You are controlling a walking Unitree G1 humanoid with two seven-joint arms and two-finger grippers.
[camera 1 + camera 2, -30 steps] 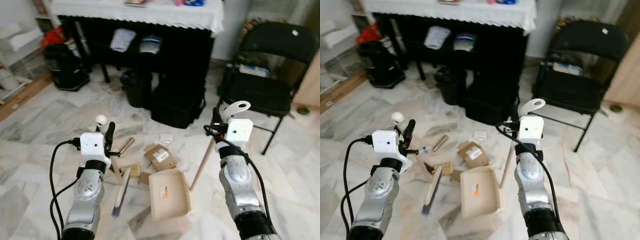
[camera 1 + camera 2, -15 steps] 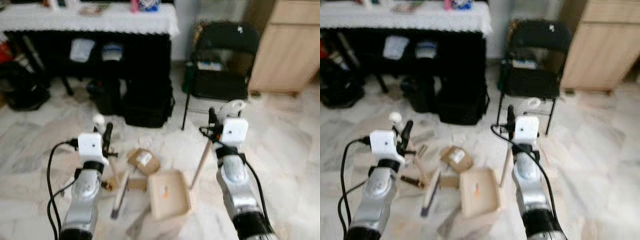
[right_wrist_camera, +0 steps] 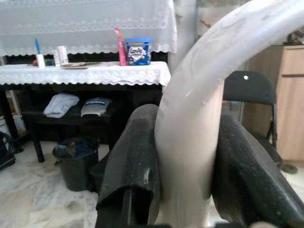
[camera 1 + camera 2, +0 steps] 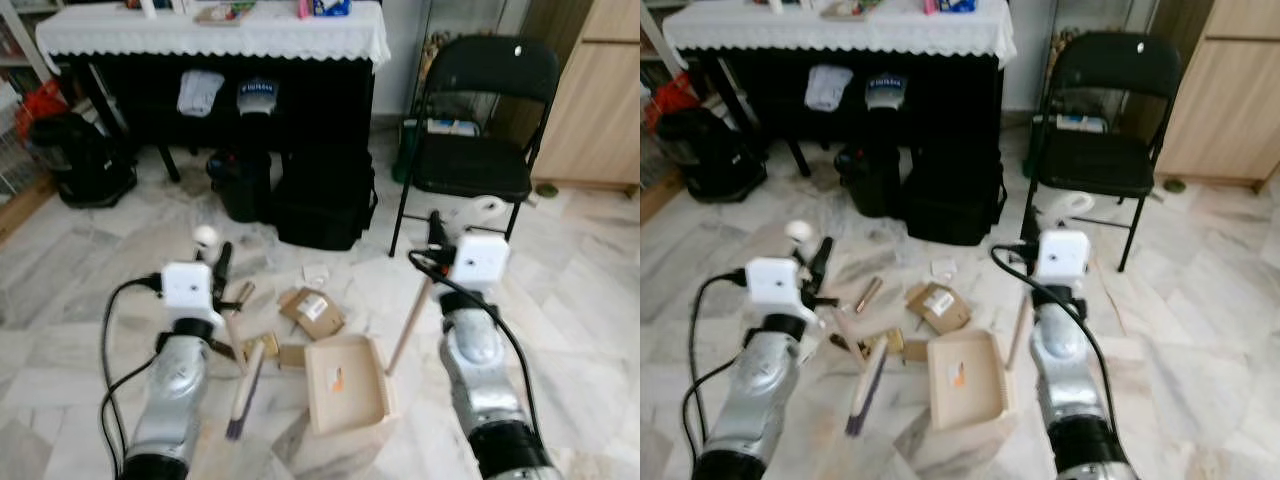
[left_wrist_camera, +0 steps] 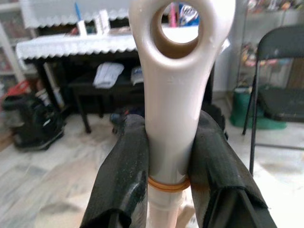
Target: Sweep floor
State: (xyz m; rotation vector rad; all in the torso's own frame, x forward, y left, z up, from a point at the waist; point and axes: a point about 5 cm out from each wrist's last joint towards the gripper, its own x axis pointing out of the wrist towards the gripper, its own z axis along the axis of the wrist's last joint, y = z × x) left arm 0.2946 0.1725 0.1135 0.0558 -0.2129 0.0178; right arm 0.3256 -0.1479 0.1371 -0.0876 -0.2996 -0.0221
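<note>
— What's on the robot's left?

— The left gripper point(image 5: 166, 156) is clenched on the broom handle point(image 5: 173, 95), its two black fingers point(image 5: 126, 175) pressed against the pale shaft just below the hanging loop. The broom point(image 4: 243, 375) slants down to the marble floor point(image 4: 90, 300), its dark bristles touching the tiles.

— And in the middle?

— Scraps of cardboard point(image 4: 312, 311) lie scattered on the floor just beside the broom head. Near them sits the beige dustpan point(image 4: 345, 384), flat on the floor, with what looks like a small orange bit inside, too small to identify.

— The right side?

— The right gripper point(image 3: 185, 161) grips the dustpan handle point(image 4: 408, 326), a wooden pole rising from the pan's right edge to a curved white top. Beyond it stands a black folding chair point(image 4: 480, 120), and a cloth-covered tabletop point(image 4: 215, 25) is farther back.
</note>
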